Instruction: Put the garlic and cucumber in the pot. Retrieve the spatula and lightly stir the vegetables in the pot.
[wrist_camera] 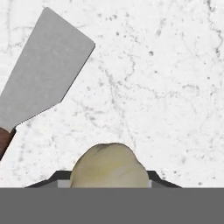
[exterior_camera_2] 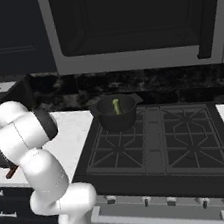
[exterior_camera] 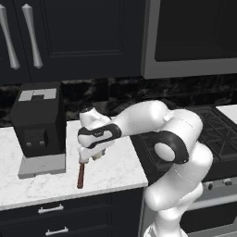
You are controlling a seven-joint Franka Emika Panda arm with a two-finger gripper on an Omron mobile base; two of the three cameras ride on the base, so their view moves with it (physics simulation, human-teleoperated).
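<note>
Progress: the cucumber (exterior_camera_2: 116, 106) is already in the pot (exterior_camera_2: 116, 113), standing on end against the dark interior; the pot sits on the rear left burner of the stove (exterior_camera_2: 159, 147), well apart from the pincer and off to its right across the counter edge. That half of the first step is judged done.

The garlic (wrist_camera: 109, 166) is not yet in the pot. In the hand view it lies on the white marble counter (wrist_camera: 166, 87) directly between the two finger tips, which flank it closely on either side. The pincer (exterior_camera: 95, 156) is down at the counter surface around the bulb; whether the fingers already press on it cannot be told (the contact itself is hidden at the bottom of the hand view).

The spatula (wrist_camera: 43, 70) lies flat on the counter just beside the pincer, blade near the garlic, its reddish handle (exterior_camera: 81, 176) trailing toward the counter's front edge. It is untouched.

Remaining, as judged: lift and carry the garlic to the pot, fetch the spatula, stir.

Count: one garlic, one cucumber, one pot, one spatula. One black boxy appliance (exterior_camera: 39, 122) stands beyond the pincer, to its left.
</note>
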